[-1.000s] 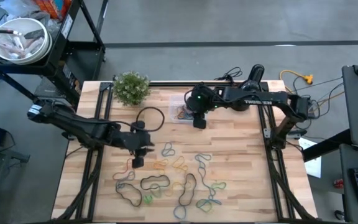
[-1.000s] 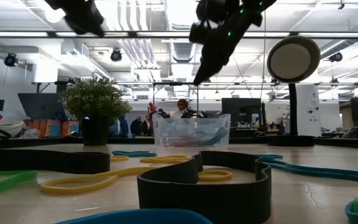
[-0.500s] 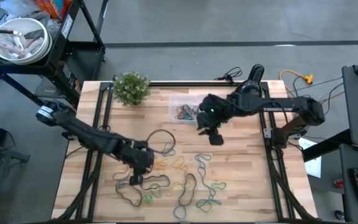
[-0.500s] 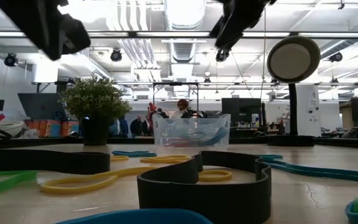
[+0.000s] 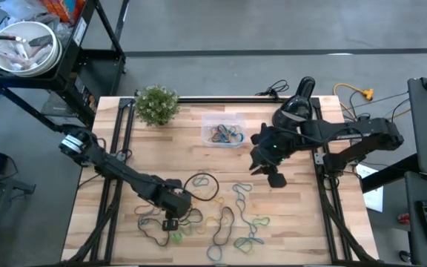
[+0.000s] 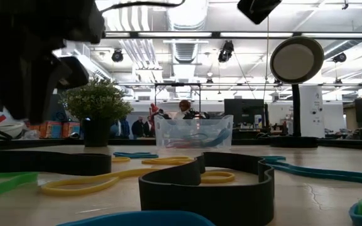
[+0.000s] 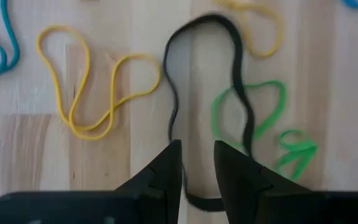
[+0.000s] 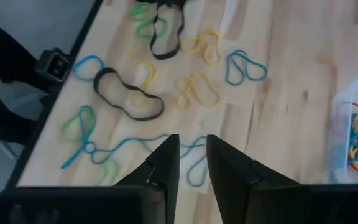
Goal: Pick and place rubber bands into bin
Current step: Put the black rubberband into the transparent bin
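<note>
Several rubber bands (image 5: pixel 213 215) in black, yellow, green and blue lie flat on the near half of the table. More of them lie inside the clear bin (image 5: pixel 223 135), which stands near the far edge. My left gripper (image 5: pixel 170 222) hangs over the near-left bands, open by a narrow gap. In its wrist view (image 7: pixel 197 146) its fingertips point down at a long black band (image 7: pixel 241 106), beside a yellow band (image 7: pixel 86 93) and a green band (image 7: pixel 260 112). My right gripper (image 5: pixel 275 178) is above the table, right of and nearer than the bin, also narrowly open (image 8: pixel 192 140) and holding nothing.
A small potted plant (image 5: pixel 156 104) stands at the far-left corner. A black cable loop (image 5: pixel 202 184) hangs from the left arm above the bands. A round-headed lamp stands on the table. Bare wood lies between the bin and the bands.
My left gripper has swept from the table's left middle toward the near edge, dropping lower over the bands, its cable loop trailing along. My right gripper has left the spot above the bin and moved toward the right and near edges.
</note>
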Controlling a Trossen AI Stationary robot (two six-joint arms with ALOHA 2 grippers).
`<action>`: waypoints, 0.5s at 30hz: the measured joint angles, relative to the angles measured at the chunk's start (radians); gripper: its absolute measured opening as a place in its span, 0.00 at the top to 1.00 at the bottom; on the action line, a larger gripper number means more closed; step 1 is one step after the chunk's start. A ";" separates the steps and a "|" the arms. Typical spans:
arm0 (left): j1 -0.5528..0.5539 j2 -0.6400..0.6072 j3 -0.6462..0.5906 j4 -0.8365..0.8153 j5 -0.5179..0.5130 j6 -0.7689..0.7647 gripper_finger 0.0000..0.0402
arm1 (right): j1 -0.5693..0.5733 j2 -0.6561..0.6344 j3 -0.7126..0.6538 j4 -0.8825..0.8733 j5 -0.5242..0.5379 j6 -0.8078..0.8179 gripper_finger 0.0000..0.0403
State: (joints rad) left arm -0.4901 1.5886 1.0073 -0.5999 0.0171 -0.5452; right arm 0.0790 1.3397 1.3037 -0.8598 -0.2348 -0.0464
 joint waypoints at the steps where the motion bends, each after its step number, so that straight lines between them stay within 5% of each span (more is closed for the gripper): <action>1: 0.000 0.009 0.000 -0.003 0.000 -0.001 0.81 | 0.006 -0.007 0.000 -0.001 0.000 0.009 0.82; 15: -0.001 0.113 -0.001 0.001 -0.008 0.000 0.81 | 0.065 -0.042 -0.001 -0.001 0.003 0.074 0.84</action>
State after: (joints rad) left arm -0.4911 1.7017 1.0067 -0.5988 0.0090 -0.5453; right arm 0.1441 1.2977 1.3029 -0.8605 -0.2317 0.0278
